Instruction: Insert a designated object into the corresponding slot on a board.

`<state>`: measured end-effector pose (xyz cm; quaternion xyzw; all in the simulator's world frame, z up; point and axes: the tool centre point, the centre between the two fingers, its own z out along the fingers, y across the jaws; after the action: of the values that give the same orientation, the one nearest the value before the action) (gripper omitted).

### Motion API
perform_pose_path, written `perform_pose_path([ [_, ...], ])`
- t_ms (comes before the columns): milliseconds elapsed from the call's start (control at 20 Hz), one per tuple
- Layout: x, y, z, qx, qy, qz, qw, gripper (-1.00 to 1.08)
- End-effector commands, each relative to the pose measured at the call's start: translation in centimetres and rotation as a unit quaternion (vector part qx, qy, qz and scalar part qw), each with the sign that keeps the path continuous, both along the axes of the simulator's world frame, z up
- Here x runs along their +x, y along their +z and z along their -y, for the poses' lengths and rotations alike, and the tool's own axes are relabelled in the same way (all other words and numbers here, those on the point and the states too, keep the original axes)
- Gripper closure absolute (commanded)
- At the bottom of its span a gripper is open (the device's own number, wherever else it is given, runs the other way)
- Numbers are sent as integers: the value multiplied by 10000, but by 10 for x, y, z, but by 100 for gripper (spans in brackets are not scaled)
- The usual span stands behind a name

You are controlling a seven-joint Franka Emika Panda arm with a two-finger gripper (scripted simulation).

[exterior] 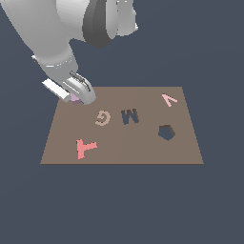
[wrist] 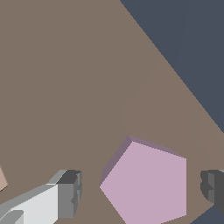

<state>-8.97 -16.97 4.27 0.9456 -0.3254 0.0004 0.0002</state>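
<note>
Exterior and wrist views of the grasp step. The gripper (exterior: pixel 77 96) sits low over the board (exterior: pixel 121 152) near its far corner on the exterior view's left, at about ten o'clock from the board's centre. The pentagonal block (wrist: pixel 146 183) lies flat on the board between the two fingertips (wrist: pixel 68 192); visible gaps on both sides show the jaws spread and not yet touching it. The slot (exterior: pixel 166 132) lies well apart, at about three o'clock from the board's centre, beyond the G (exterior: pixel 102 117) and the M-shaped cut-out (exterior: pixel 129 116). For a sound grasp, the pads should meet opposing block faces squarely, centred, so the block does not twist on closing; its orientation must later match the slot's.
</note>
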Motion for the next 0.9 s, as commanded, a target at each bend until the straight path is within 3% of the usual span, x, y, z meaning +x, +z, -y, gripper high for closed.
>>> perform_pose_path([
  [0,0,-8,0,2,3,-4,10000,-92],
  [200,0,-13,-1,4,6,-3,10000,-92],
  [250,0,-13,-1,4,6,-3,10000,108],
  [850,0,-12,-1,6,14,0,10000,108],
])
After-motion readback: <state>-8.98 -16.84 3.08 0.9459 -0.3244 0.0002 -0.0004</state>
